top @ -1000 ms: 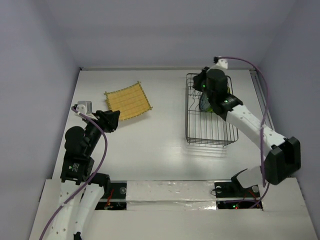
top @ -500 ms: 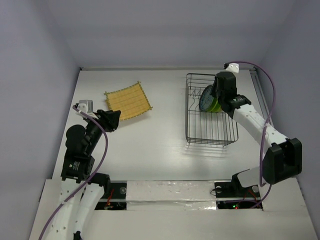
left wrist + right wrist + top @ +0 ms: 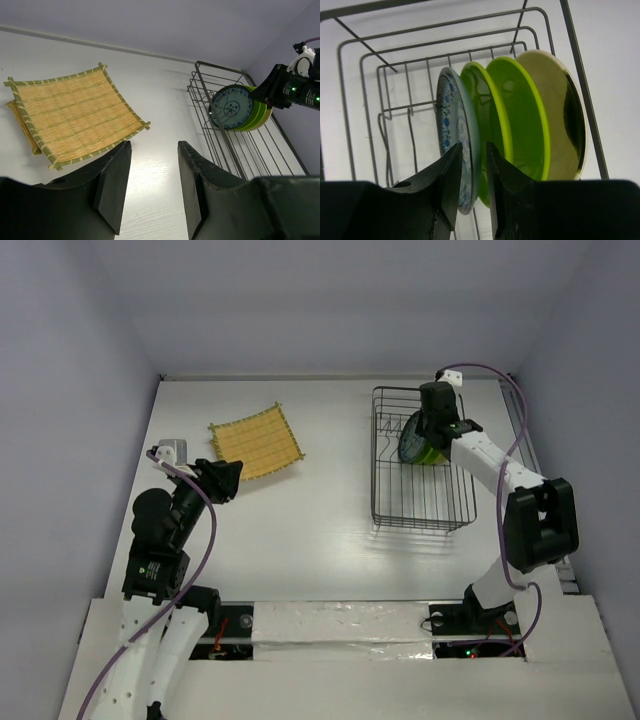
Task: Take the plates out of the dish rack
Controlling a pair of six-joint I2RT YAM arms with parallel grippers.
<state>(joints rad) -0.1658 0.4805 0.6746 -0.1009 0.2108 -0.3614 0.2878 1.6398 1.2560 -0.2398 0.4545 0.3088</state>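
Note:
The black wire dish rack [image 3: 420, 510] stands at the right of the table. Several plates stand upright in its far end: a teal patterned plate [image 3: 455, 125], two lime green plates [image 3: 520, 115] and a cream plate [image 3: 560, 90] with a dark blotch. My right gripper [image 3: 472, 150] is just above them, its jaws slightly apart on either side of the teal plate's rim, with small gaps showing. In the top view it [image 3: 424, 432] hangs over the teal plate [image 3: 408, 440]. My left gripper [image 3: 154, 145] is open and empty above the table, far left of the rack [image 3: 260, 150].
A square bamboo mat [image 3: 256, 440] lies at the back left, also in the left wrist view [image 3: 70, 115], just beyond my left gripper [image 3: 228, 478]. Grey walls close the table at the back and both sides. The rack's near half holds only prongs.
My right wrist swung from over the rack's far left corner out to the right, then back in over the plates, jaws now at the teal plate's rim. The left arm has not moved.

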